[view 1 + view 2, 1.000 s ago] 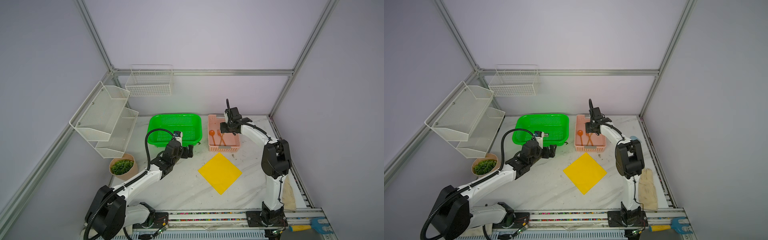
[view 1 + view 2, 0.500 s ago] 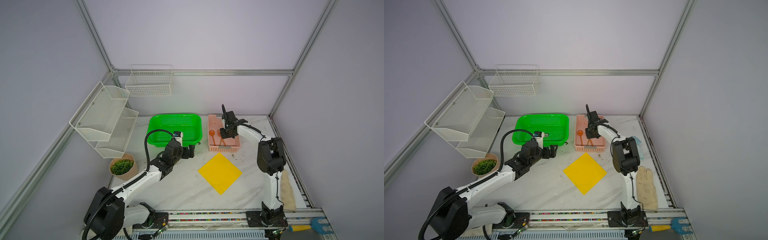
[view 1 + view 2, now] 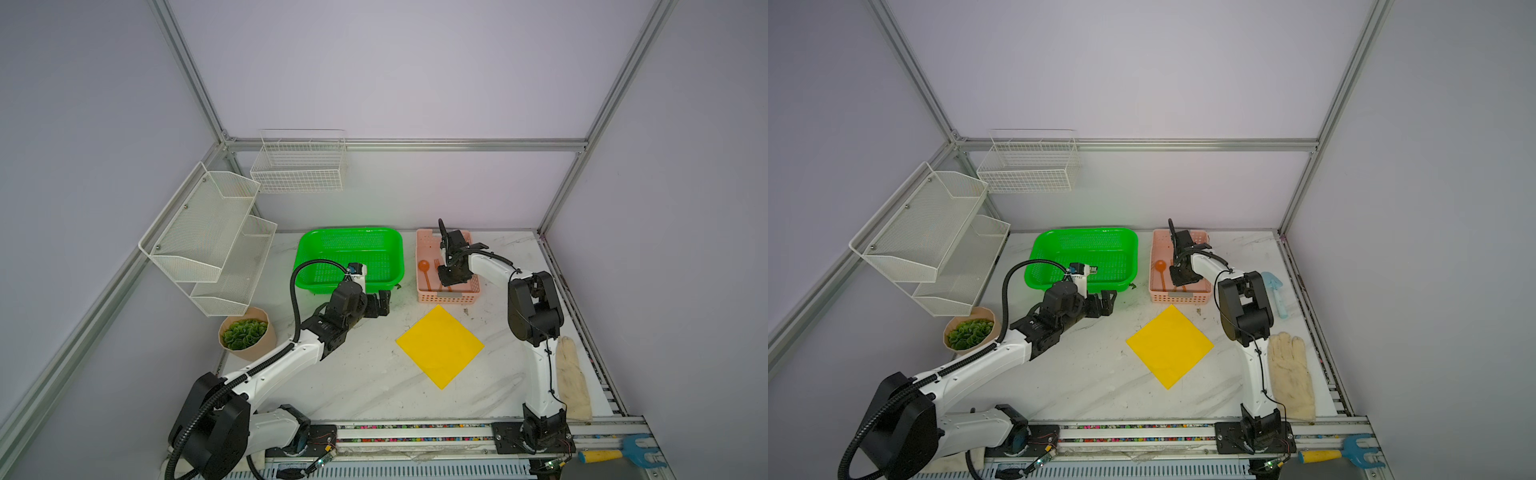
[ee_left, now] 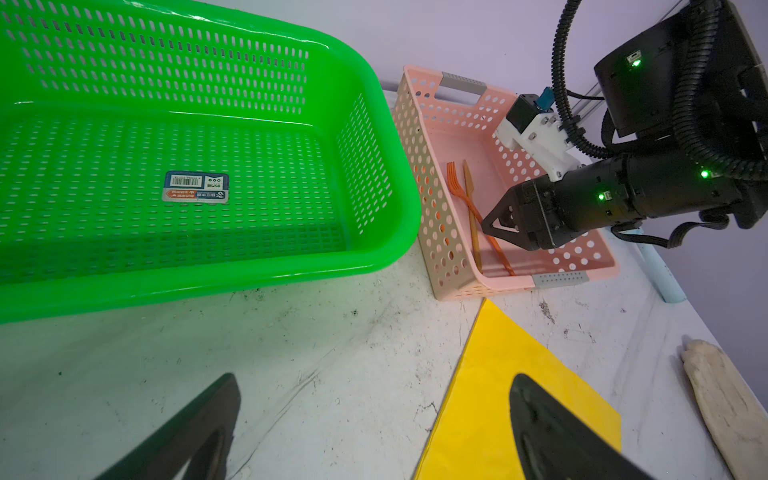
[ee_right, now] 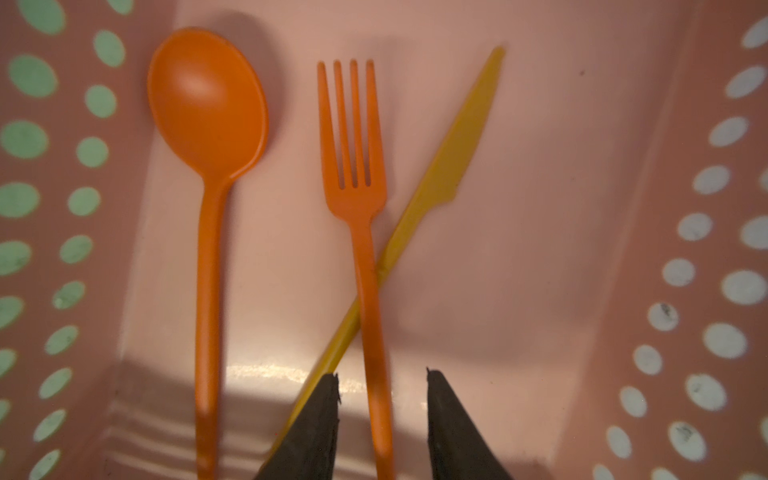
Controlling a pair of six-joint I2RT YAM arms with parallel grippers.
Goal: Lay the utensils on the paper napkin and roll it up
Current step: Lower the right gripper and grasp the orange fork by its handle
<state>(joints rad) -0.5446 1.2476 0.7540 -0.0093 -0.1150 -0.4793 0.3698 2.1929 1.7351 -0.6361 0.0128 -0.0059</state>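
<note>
Right tool (image 5: 381,372) straddles fork (image 5: 353,199) handle inside pink basket (image 5: 540,249), jaws apart

Both top views hang high over the table (image 3: 365,374), beyond the napkin (image 3: 440,345) from the pink basket (image 3: 448,297). They look steeply down toward the pink basket from far off and share almost the whole scene. The left wrist view sits low, close to the table and to the left of the pink basket, facing it at a slant. It shares the fork (image 4: 455,178) with the right wrist view, which looks into the pink basket from very near.
</note>
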